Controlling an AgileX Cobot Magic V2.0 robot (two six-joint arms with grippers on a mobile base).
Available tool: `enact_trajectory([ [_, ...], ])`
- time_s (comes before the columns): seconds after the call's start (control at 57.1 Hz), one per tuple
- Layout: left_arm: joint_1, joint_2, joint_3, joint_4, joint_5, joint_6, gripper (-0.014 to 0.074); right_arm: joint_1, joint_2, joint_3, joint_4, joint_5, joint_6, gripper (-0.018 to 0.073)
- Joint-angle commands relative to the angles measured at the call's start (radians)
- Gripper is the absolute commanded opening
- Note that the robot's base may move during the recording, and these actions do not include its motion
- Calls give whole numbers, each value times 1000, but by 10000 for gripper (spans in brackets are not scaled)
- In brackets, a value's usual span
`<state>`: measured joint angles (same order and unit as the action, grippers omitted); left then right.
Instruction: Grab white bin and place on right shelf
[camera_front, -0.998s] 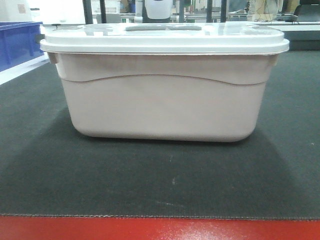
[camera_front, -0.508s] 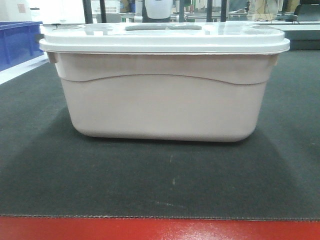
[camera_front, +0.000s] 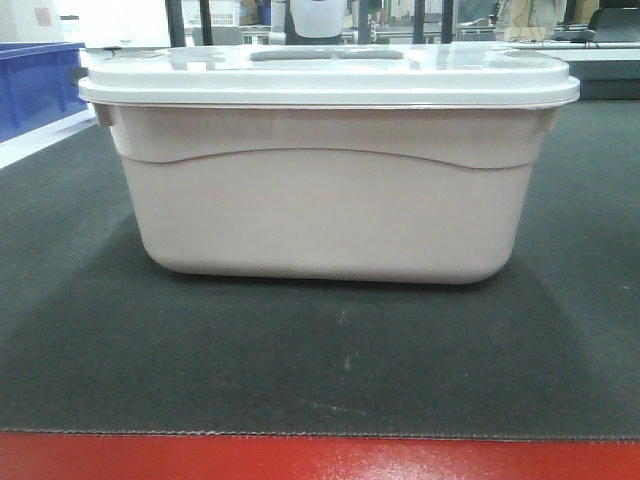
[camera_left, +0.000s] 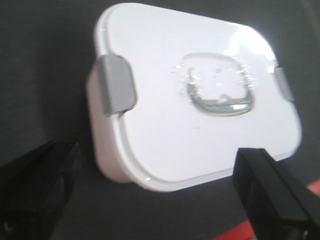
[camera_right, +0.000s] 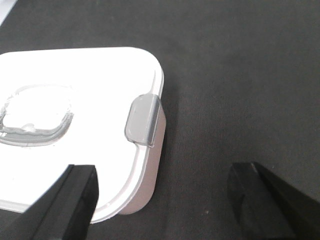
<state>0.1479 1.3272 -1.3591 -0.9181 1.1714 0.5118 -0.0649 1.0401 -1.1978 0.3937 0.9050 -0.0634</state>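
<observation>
The white bin (camera_front: 330, 200) stands on the dark mat, lid on, filling the middle of the front view. My left gripper (camera_left: 155, 195) hovers open above the bin's (camera_left: 165, 125) left end, with one finger (camera_left: 35, 190) over the mat and the other (camera_left: 270, 195) over the lid's near edge. A grey latch (camera_left: 116, 84) clips that end. My right gripper (camera_right: 170, 200) is open above the bin's (camera_right: 75, 140) right end, straddling its near corner below the grey latch (camera_right: 142, 119). Neither gripper touches the bin. The right shelf is out of view.
A blue bin (camera_front: 35, 85) sits at the far left on a pale surface. A dark mat (camera_front: 300, 350) covers the surface, with a red strip (camera_front: 320, 458) along its front edge. Dark posts and clutter stand behind the white bin.
</observation>
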Motion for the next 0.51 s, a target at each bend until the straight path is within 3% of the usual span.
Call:
enact_trajectory([
  [0.0, 80, 45, -35, -248, 60, 126, 515, -72, 64, -78, 132, 35, -93, 627],
  [0.158, 157, 173, -35, -427, 168, 224, 515, -219, 178, -82, 466, 149, -355, 627],
  [0.368, 160, 315, -35, -455, 168, 254, 515, -369, 356, -82, 835, 366, -615, 627],
  [0.49, 160, 382, -35, -510, 168, 256, 515, -377, 455, -82, 938, 424, -686, 627],
])
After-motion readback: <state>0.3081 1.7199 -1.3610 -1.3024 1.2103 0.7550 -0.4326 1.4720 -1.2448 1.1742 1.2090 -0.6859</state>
